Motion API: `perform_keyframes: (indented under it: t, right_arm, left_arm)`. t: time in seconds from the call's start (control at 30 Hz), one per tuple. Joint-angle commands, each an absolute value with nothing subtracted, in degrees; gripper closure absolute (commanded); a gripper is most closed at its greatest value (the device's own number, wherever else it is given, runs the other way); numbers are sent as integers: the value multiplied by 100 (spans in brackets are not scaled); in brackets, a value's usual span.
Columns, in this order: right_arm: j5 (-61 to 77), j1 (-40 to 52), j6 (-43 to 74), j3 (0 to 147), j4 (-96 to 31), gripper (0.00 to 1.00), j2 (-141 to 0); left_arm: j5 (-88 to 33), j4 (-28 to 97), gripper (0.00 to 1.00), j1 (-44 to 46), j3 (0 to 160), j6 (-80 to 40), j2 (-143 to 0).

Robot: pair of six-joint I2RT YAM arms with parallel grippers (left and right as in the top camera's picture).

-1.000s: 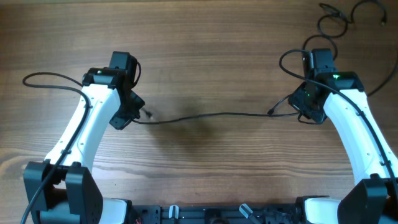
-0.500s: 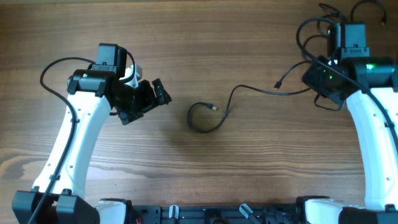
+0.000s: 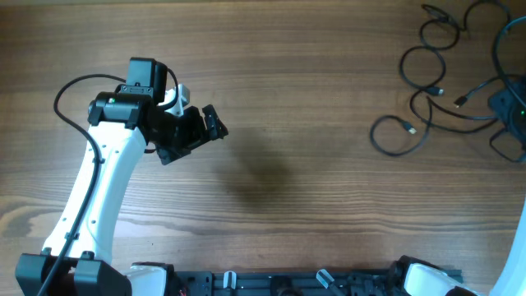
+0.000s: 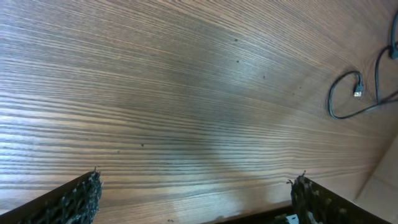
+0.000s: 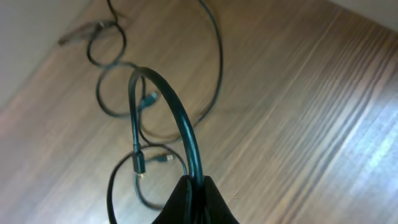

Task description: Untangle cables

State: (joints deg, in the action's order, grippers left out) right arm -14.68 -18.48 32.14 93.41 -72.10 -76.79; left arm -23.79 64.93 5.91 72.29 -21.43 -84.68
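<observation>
The overhead view is showing the cables [image 3: 408,127] lying as loose loops in the far right corner of the worktop [image 3: 312,99], well apart from the left arm [image 3: 103,189]. That arm is reaching in over the left half, while the right arm is sitting almost wholly off the right edge of this view.

The right wrist view is giving what the overhead cannot. The right fingers [image 5: 186,205] are pinching tight on one black cord [image 5: 186,134], which is arching up from them and dropping to a small plug, with more loops lying on the wood behind.

The left wrist view is showing the left fingers [image 4: 73,198] standing wide apart with nothing between them, only bare wood below. One cable loop with a plug end [image 4: 357,91] is showing far off at the right.

From above, three plug ends are showing plainly among the loops, but how many separate cords are making them up cannot be told.

The worktop is showing brown wood with a strong straight grain. A pale, blurred area is lying beyond its edge in both wrist views.
</observation>
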Motion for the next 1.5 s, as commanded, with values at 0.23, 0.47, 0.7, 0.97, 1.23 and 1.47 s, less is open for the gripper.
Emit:
perform_keyframes:
  t: [0.23, 0.47, 0.7, 0.97, 1.23, 1.47]
  right_arm:
    - [-1533, -1885, 2849, 9498, -8016, 96, -6897]
    - [-2436, -2703, 3017, 9498, -7684, 96, -6921]
    - [-2445, -3308, 3776, 9487, -7415, 94, -7443]
    - [-3496, -3310, 4619, 9487, -7105, 96, -9085]
    - [-3708, -4257, 5402, 9483, -7113, 77, -9852]
    - [-3277, -4427, 5398, 9426, -7081, 39, -10009]
  left_arm:
    - [-2069, 6473, 0, 561, 7325, -2010, -8357]
    - [-1981, 6473, 0, 561, 7323, -2010, -8357]
    - [-1979, 6475, 0, 561, 7323, -2010, -8357]
    - [-1959, 6462, 0, 561, 7319, -2008, -8357]
    - [-1942, 6399, 0, 561, 7319, -2010, -8357]
    - [-1942, 6300, 0, 561, 7319, -2010, -8357]
